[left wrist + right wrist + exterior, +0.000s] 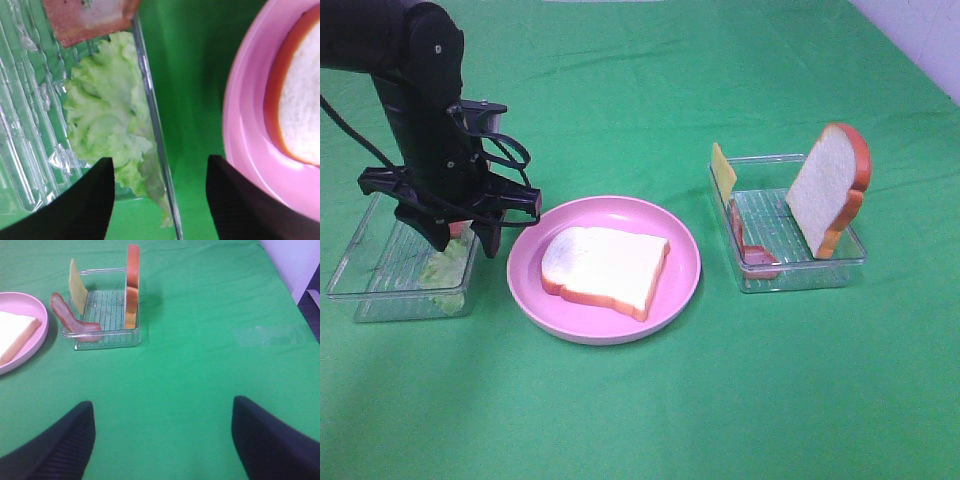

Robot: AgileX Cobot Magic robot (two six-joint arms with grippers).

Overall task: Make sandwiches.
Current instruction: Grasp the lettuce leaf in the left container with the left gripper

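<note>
One white bread slice (605, 265) with an orange-brown crust lies flat on the round pink plate (686, 268). My left gripper (462, 236) hangs low over the left clear tray (370, 262), where pale green lettuce (445, 270) lies. In the left wrist view the left gripper (160, 165) is open, its fingers straddling the tray wall (150, 105) and the lettuce's (102, 115) edge, gripping nothing. A reddish-brown piece (85, 17) lies beyond the lettuce. The right gripper (162, 407) is open over bare cloth, out of the exterior view.
The right clear tray (802, 277) holds an upright bread slice (825, 195), a yellow cheese square (723, 170) leaning on its wall and a bacon strip (752, 248). Green cloth covers the table. A pale wall edge shows at the far right.
</note>
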